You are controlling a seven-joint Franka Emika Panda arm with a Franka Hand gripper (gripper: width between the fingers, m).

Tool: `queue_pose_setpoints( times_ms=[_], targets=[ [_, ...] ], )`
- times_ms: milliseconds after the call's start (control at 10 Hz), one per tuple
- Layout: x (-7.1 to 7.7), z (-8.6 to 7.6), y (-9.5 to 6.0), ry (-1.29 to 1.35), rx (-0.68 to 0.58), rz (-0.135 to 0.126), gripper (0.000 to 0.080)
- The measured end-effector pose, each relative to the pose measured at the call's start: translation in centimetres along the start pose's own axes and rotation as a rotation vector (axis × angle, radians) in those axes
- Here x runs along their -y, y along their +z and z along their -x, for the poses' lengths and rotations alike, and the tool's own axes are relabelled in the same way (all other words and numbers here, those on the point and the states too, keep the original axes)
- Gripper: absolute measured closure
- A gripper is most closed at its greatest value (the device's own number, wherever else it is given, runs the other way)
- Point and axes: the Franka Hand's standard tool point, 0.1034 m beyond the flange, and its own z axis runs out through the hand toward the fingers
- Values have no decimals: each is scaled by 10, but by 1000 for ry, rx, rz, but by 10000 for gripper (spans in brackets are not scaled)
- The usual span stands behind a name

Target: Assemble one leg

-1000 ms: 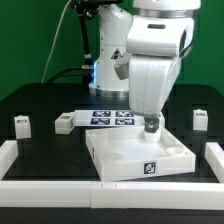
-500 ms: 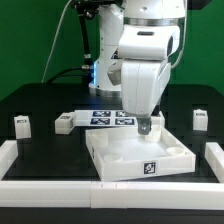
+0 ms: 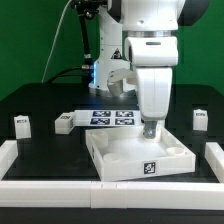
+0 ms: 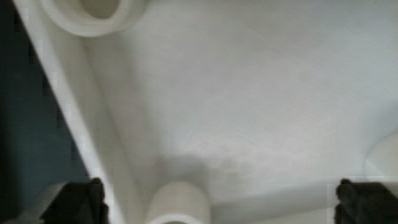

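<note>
Over the tray [image 3: 115, 165] near the desk's front edge, at its far corner toward the exterior view's right: gripper [image 3: 151, 130] pointing straight down, close above the white floor. Fingers [image 4: 80, 200] spread wide in the wrist view, holding nothing; only the tray's bare floor and a round socket [image 4: 175, 205] between them. Compared with a second ago: upper arm swung from a lean to upright and wrist turned, tip kept over much the same corner. Judged from that, a re-aiming over the socket rather than a carry; no leg fetched yet, so hardly begun. All loose on the black desk: first leg [image 3: 200, 119] by the edge on the exterior view's right, well apart from the gripper; second leg [image 3: 64, 122] just beside the end of the marker board [image 3: 112, 117]; third leg [image 3: 21, 124] by the opposite edge. Labels: black-and-white square tags on each leg, on the tray's front wall and in a grid on the marker board. No brand, no readable writing anywhere.
</note>
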Motion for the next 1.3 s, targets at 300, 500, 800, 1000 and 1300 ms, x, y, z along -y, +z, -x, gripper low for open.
queue_pose_setpoints(
  times_ms=[300, 500, 800, 1000, 1300],
  targets=[
    [4, 1, 2, -8, 4, -3, 149],
    [5, 1, 3, -8, 4, -4, 149],
    [42, 0, 11, -60, 10, -18, 149],
    [68, 4, 19, -57, 10, -50, 149],
    [92, 14, 40, -48, -1, -75, 149]
  ],
)
